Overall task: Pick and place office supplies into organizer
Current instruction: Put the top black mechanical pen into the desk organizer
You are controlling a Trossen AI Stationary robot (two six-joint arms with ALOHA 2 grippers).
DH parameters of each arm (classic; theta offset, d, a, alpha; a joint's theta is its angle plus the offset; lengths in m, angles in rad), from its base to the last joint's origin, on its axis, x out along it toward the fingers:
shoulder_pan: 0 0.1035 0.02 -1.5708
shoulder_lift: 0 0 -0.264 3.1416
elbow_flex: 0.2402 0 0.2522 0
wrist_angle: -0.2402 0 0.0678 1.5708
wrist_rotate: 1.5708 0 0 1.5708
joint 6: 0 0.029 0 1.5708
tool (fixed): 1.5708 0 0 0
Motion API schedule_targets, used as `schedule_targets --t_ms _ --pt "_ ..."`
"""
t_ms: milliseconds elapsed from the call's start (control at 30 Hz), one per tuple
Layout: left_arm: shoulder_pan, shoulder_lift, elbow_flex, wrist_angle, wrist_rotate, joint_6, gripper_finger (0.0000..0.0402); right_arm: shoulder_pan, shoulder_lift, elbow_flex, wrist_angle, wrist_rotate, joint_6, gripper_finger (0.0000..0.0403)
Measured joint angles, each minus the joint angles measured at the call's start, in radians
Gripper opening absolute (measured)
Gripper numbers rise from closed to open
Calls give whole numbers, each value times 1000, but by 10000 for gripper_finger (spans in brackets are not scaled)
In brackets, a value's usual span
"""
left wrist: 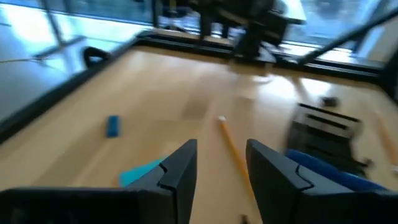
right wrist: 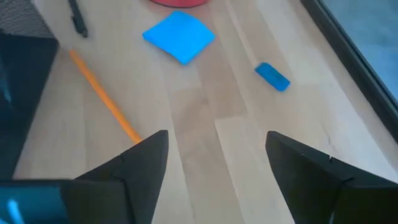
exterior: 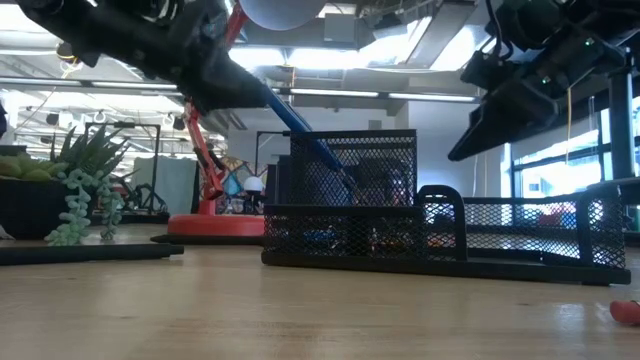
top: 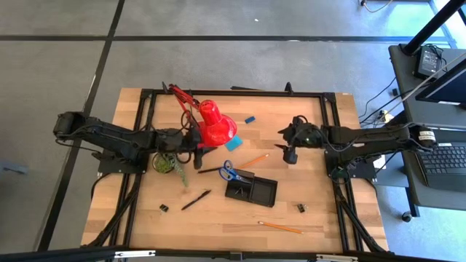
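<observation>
Organizer (top: 251, 190) near right tool (top: 286, 151), scissors (top: 228, 171) near left tool (top: 198, 151)

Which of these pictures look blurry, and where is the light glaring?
Left wrist view: smeared throughout, the orange pencil and small blue eraser soft-edged, windows washed out. Low view: bright ceiling lights and windows backlight the black mesh organizer, leaving it and both arms as dark shapes. Right wrist view: fairly sharp on the light-blue square note pad. High view: evenly lit.
</observation>
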Motion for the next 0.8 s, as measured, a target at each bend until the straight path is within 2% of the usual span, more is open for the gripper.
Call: schedule_targets --t_ms 133,233,333,567,800 --pt "-26 0 0 -11 102 2 132 -1 0 0 -10 0 26 273" --pt "-70 0 0 -39 120 15 132 -1 0 0 -6 0 25 273" --pt "-124 0 8 -95 77 48 132 -1 0 0 -4 0 26 273" --pt "-209 0 120 -400 -69 -5 132 -1 0 0 18 1 51 273" --pt "-195 3 169 -515 -89 -111 132 -1 0 0 34 1 51 273"
